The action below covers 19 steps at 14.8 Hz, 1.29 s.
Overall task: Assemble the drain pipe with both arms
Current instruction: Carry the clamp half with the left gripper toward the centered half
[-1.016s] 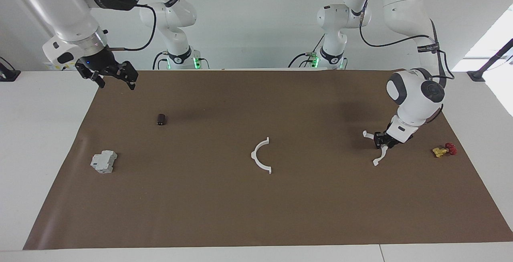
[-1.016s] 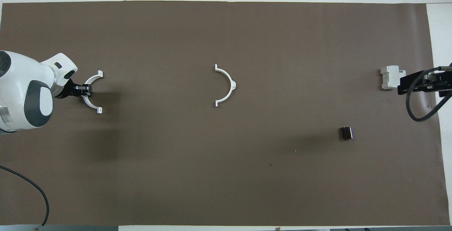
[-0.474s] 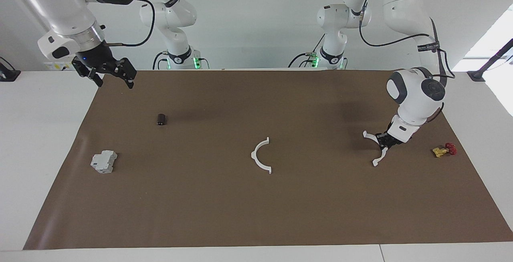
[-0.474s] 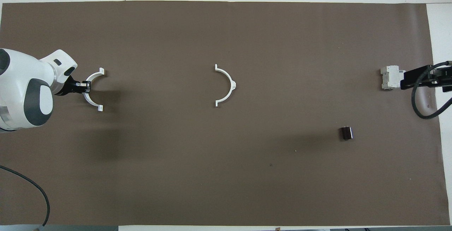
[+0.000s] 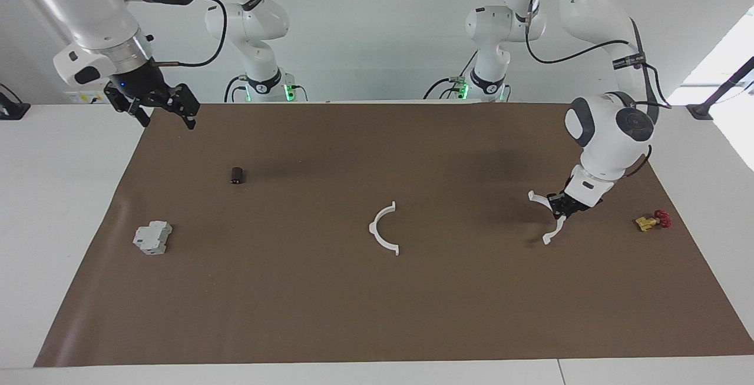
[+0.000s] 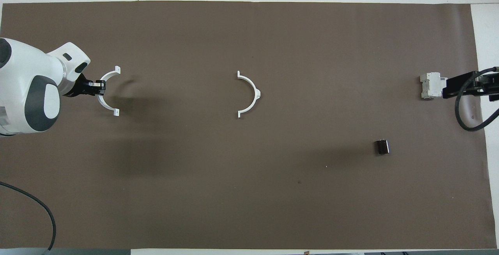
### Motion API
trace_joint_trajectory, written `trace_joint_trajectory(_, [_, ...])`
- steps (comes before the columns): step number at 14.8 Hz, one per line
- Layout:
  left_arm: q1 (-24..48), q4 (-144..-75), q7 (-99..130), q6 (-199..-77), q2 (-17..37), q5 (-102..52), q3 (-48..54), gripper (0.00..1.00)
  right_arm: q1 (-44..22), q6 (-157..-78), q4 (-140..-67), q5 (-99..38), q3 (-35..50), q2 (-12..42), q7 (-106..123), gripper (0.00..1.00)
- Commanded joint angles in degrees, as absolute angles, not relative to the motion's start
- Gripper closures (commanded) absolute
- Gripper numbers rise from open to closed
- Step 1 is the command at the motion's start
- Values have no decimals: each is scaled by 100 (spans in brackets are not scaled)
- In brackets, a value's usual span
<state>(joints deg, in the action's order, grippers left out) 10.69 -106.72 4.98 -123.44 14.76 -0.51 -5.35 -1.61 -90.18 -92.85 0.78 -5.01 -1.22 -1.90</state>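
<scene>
Holding one white half-ring [image 6: 106, 91] clamped at mid-arc, the left claw [image 6: 97, 87] has it just off the table [image 6: 249, 192], open side toward the second half-ring [image 6: 249, 94] at mid-table. Their openings face each other; no containers. Right claw [image 5: 162, 109] waits, fingers apart, over its own end.

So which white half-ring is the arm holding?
Start at the brown mat and go to the left arm's end. There the left pincer is shut on one half-ring, beside a small yellow valve. The other half-ring lies alone mid-mat, with nothing gripping it.
</scene>
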Motion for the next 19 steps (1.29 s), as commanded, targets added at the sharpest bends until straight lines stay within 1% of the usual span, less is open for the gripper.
trace_joint_trajectory(1, [1633,-10538,1289,-12243,1564,201,-606,100,-79,-8930,-9167,-53,-457,-53,-53,0])
trace_joint_trajectory(3, [2107,-10529,1808,-12269,1591,351,-606,100,-70,-8930,-9158,-53,-466,-53,-53,0])
trace_joint_trajectory(4, [2283,-10486,2011,-12270,1687,430,-606,100,-79,-8921,-9167,-53,-466,-53,-44,0])
trace_joint_trajectory(7, [2749,-9925,2809,-12243,2204,571,-606,100,-79,-8921,-9158,-53,-466,-53,-44,0])
trace_joint_trajectory(10, [3189,-9783,2997,-12287,2530,606,-615,100,-70,-8930,-9167,-53,-466,-53,-44,0])
trace_joint_trajectory(12, [3374,-9441,3312,-12296,2838,615,-615,100,-79,-8956,-9202,-53,-466,-53,-44,0])
trace_joint_trajectory(15, [3559,-9439,3349,-12514,2856,606,-606,100,-79,-8930,-9202,-53,-457,-62,-44,0])
trace_joint_trajectory(19, [3630,-9474,3349,-12849,2883,589,-589,100,-79,-8930,-9202,-53,-466,-62,-44,0])
